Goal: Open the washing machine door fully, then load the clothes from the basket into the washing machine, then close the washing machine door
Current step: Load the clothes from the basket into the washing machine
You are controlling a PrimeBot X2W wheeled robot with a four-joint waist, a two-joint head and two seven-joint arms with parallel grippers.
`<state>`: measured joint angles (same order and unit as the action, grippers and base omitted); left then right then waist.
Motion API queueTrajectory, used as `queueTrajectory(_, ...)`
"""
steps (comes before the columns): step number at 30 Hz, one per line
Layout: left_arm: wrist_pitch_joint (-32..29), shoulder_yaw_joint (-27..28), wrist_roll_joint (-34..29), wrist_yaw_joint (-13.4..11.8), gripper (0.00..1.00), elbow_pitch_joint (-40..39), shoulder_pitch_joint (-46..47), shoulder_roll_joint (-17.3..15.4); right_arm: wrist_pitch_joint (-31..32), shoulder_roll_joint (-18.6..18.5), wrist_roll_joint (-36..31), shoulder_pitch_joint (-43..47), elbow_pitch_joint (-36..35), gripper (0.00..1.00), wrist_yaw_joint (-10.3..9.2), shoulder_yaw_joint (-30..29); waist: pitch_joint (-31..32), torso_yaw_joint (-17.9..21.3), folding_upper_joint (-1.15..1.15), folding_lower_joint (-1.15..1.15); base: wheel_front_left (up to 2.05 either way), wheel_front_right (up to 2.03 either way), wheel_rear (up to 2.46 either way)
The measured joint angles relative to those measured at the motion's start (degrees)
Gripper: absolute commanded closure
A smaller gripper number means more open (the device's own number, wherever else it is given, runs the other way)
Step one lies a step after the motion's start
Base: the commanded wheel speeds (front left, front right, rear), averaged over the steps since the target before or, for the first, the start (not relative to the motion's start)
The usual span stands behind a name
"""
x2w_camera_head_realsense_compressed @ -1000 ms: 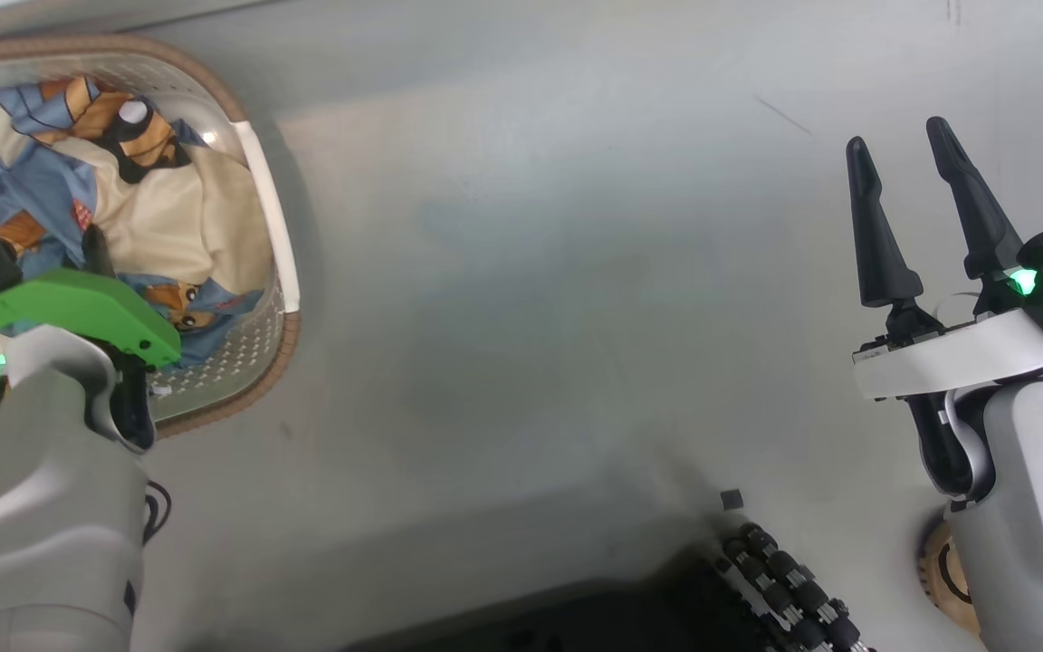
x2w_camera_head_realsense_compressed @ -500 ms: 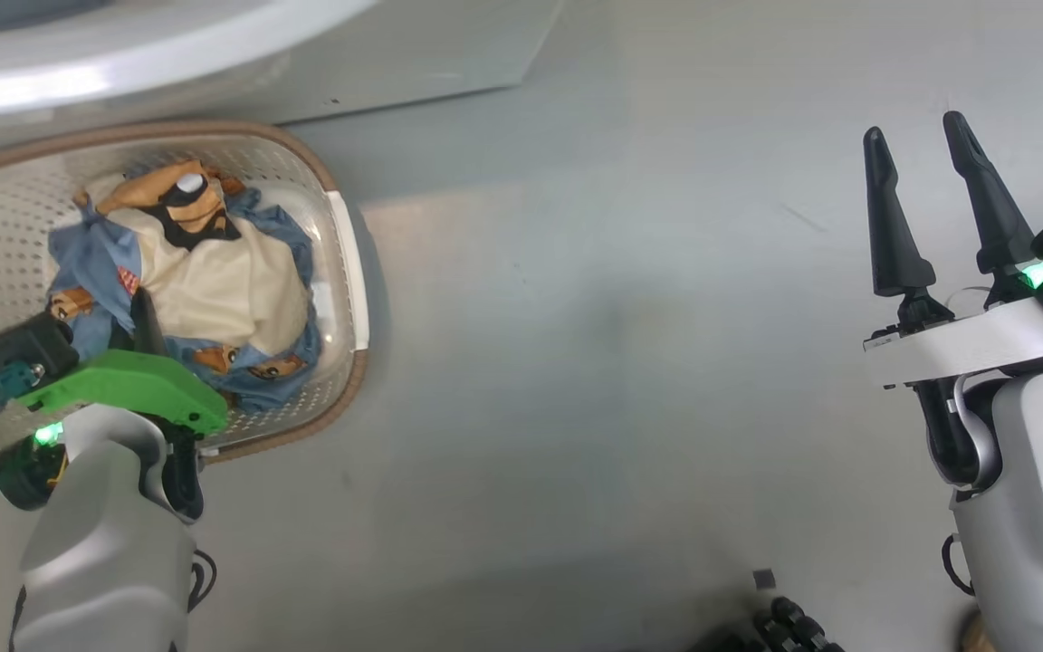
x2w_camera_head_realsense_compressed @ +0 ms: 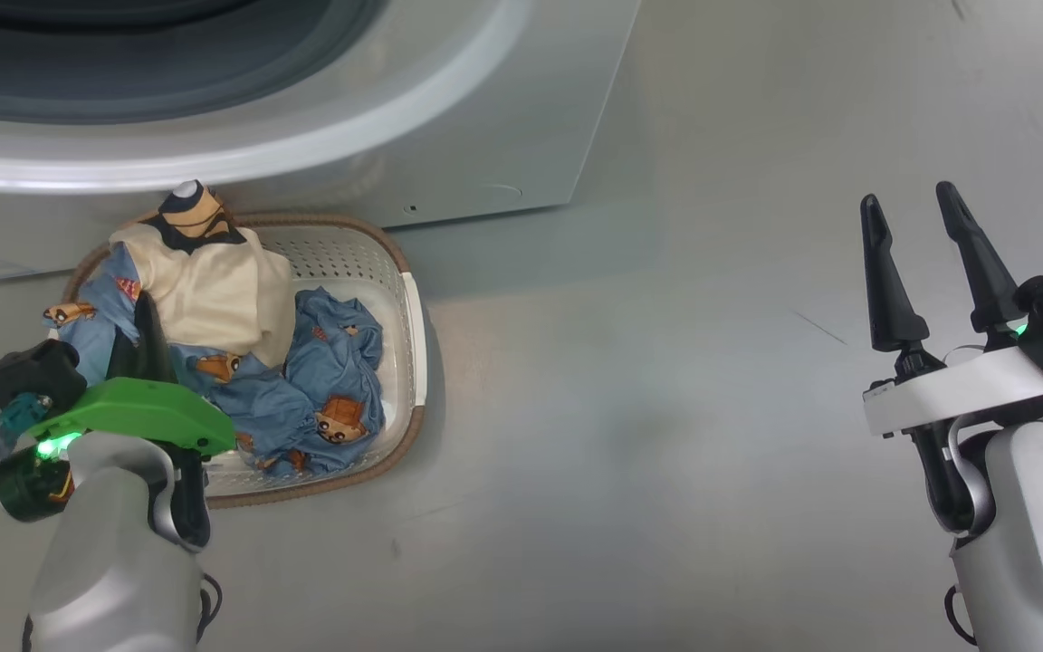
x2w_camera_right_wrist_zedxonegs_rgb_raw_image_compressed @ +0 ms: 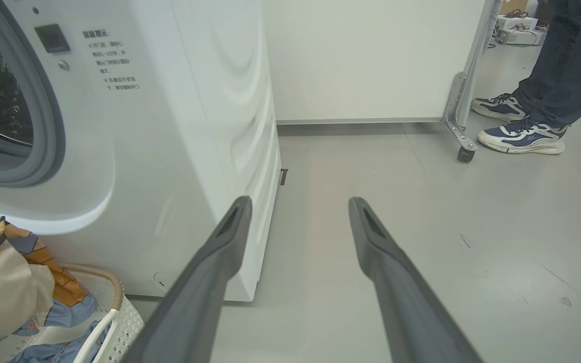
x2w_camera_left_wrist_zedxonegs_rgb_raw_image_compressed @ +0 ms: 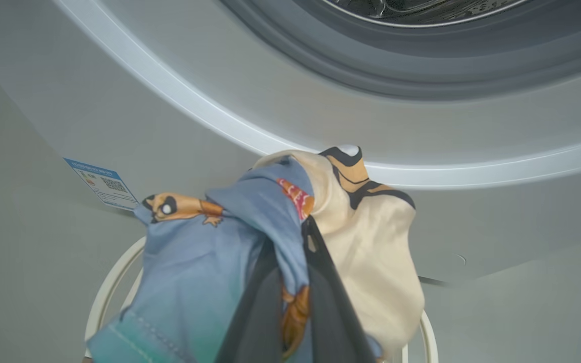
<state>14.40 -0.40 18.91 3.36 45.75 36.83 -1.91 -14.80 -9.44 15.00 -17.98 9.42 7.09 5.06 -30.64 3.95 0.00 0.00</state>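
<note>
My left gripper (x2w_camera_head_realsense_compressed: pixel 145 312) is shut on the clothes (x2w_camera_head_realsense_compressed: pixel 214 290), a cream and light-blue bear-print bundle lifted above the basket (x2w_camera_head_realsense_compressed: pixel 408 317). In the left wrist view the clothes (x2w_camera_left_wrist_zedxonegs_rgb_raw_image_compressed: pixel 230 237) drape over both fingers (x2w_camera_left_wrist_zedxonegs_rgb_raw_image_compressed: pixel 321 282), just below the washing machine (x2w_camera_left_wrist_zedxonegs_rgb_raw_image_compressed: pixel 169 101) opening with its grey gasket. A second blue garment (x2w_camera_head_realsense_compressed: pixel 331 380) lies in the basket. The washing machine (x2w_camera_head_realsense_compressed: pixel 485 118) stands right behind the basket; its door is out of view. My right gripper (x2w_camera_head_realsense_compressed: pixel 909 197) hangs open over bare floor at the right, holding nothing, and points past the washing machine (x2w_camera_right_wrist_zedxonegs_rgb_raw_image_compressed: pixel 184 126) corner in its own view (x2w_camera_right_wrist_zedxonegs_rgb_raw_image_compressed: pixel 299 201).
A person's feet in sneakers (x2w_camera_right_wrist_zedxonegs_rgb_raw_image_compressed: pixel 522 136) stand at the far right beside a white panel (x2w_camera_right_wrist_zedxonegs_rgb_raw_image_compressed: pixel 371 60) on a caster (x2w_camera_right_wrist_zedxonegs_rgb_raw_image_compressed: pixel 464 154). A blue sticker (x2w_camera_left_wrist_zedxonegs_rgb_raw_image_compressed: pixel 101 184) marks the machine's lower corner. The basket's rim (x2w_camera_right_wrist_zedxonegs_rgb_raw_image_compressed: pixel 114 297) sits against the machine's front.
The head camera has tilted up, bringing the machine into view. My left gripper has raised the cream and blue bundle out of the basket. The right gripper stays open.
</note>
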Motion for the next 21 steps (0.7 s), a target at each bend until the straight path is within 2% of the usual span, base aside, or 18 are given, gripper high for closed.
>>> queueTrajectory(12, 0.0, 0.4, -3.6, -1.4, 1.0, -12.5, -13.0, 0.1, 0.0, 0.5, -0.4, 6.6, 1.8, 0.0, 0.0, -0.3, 10.9, -1.7, 0.0, 0.0, 0.0, 0.0, 0.0)
queueTrajectory(21, 0.0, -0.4, -5.4, -2.0, 1.0, -17.5, -23.1, 0.1, 0.0, 0.6, -1.0, 12.0, 3.3, 0.0, 0.0, 0.1, 18.4, -2.4, 0.0, 0.0, 0.0, 0.0, 0.0)
